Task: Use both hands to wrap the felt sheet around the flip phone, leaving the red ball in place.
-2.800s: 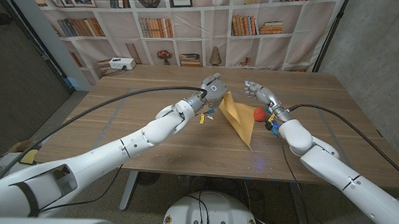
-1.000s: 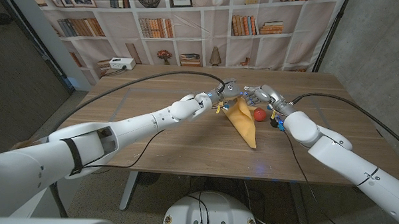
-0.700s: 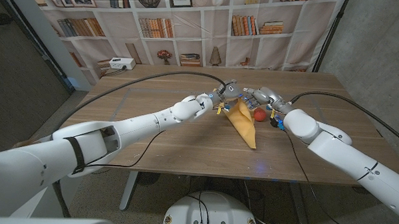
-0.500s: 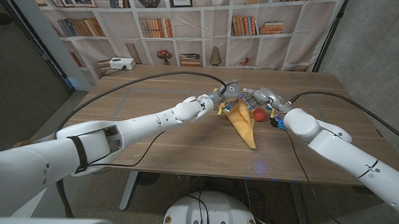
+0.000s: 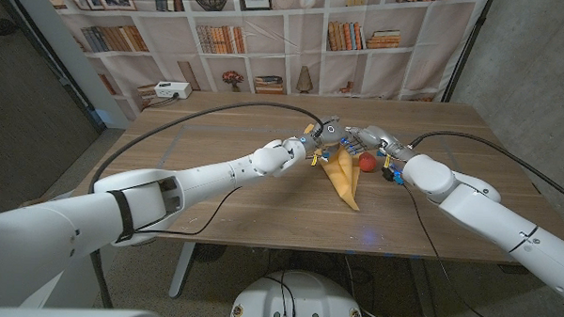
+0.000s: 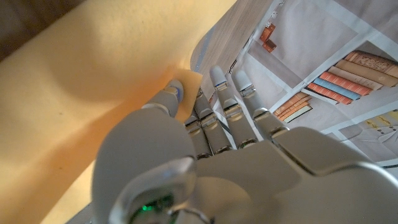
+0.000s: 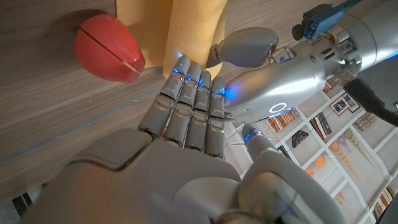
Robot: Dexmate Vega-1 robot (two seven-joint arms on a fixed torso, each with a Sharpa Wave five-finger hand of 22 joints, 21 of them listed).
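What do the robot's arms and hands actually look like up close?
Glossy white shells cover both arms, with black cables trailing off them. The left hand and right hand are silver-grey metal with jointed fingers, small blue lights and blue and yellow fittings at the wrists.

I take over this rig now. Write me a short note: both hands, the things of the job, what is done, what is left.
Left hand: pinches the far edge of the felt sheet.
Right hand: at the same edge, fingers together against the felt; whether it grips is unclear.
Red ball: on the table beside the felt, right up against its edge.
Flip phone: hidden, presumably under the felt.
Done: felt partly folded up.
Left: finish the wrap without touching the ball.
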